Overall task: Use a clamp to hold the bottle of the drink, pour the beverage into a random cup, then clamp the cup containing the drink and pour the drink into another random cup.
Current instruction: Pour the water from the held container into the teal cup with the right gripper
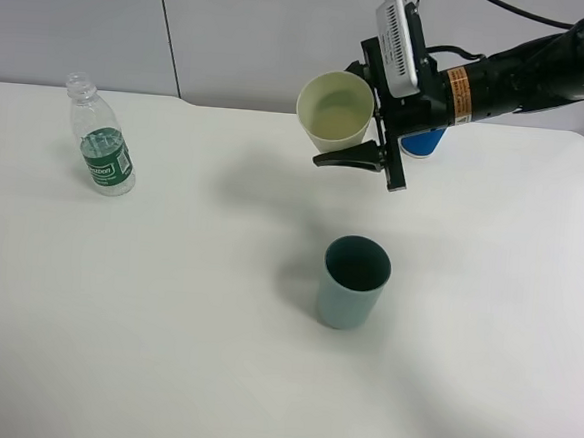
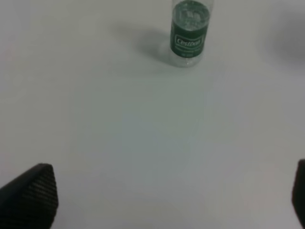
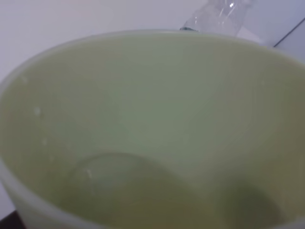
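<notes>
1. Judging the first pour done: finds the bottle (image 1: 99, 143) uncapped and upright on the table (image 1: 162, 350) at the upper left of the exterior view, well apart from both arms. Shows up again near the top centre of the left wrist view.
2. Reads the second stage as under way: sees the pale cup (image 1: 332, 104) lifted clear of the table in the upper middle of the frame. Holds what looks like a shallow pool of liquid low inside, going by the right wrist view.
3. Leaves the second pour undone: finds the teal cup (image 1: 354, 281) upright at lower centre, below and slightly right of the held cup, with a dark inside and no liquid discernible. Also spots a blue cup (image 1: 424, 142), mostly hidden behind the wrist at upper right.
4. Reaches in from the upper right with the right gripper (image 1: 359, 123), fingers clenched on the pale cup's wall, one black finger showing beneath it. Rolls the wrist so the mouth tips toward the lower left.
5. Catches the left gripper (image 2: 164, 198) only in its own wrist view: fingertips at the two lower corners, spread wide and grasping nothing, over bare table with the bottle well ahead.
</notes>
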Available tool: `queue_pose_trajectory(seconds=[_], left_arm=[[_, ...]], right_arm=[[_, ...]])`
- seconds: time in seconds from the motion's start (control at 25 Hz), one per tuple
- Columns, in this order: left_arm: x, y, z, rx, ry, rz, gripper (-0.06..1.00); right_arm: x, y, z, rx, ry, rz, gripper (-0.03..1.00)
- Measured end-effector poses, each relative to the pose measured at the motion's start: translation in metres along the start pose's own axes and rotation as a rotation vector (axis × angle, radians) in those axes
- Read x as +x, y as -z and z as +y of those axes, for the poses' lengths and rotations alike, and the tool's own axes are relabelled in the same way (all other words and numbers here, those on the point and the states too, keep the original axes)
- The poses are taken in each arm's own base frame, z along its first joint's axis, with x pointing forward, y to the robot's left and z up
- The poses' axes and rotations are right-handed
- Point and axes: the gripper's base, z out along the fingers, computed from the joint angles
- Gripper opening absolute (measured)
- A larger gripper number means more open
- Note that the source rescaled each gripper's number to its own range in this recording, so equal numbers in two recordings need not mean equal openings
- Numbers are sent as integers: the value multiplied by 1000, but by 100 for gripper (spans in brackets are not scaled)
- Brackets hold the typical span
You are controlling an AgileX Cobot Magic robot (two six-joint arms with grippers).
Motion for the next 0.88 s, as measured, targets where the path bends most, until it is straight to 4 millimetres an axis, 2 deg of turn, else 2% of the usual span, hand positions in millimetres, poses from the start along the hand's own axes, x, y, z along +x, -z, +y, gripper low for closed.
queue_pose_trajectory(seconds=[0.32, 0.64, 0.88], left_arm=[[0, 0, 0, 0, 0, 0, 100], [0, 0, 0, 0, 0, 0, 100], [0, 0, 0, 0, 0, -2, 100]], right_arm=[[-4, 0, 25, -36, 142, -7, 0], [-8, 25, 41, -7, 178, 33, 0], [-16, 29, 49, -9, 274, 32, 0]])
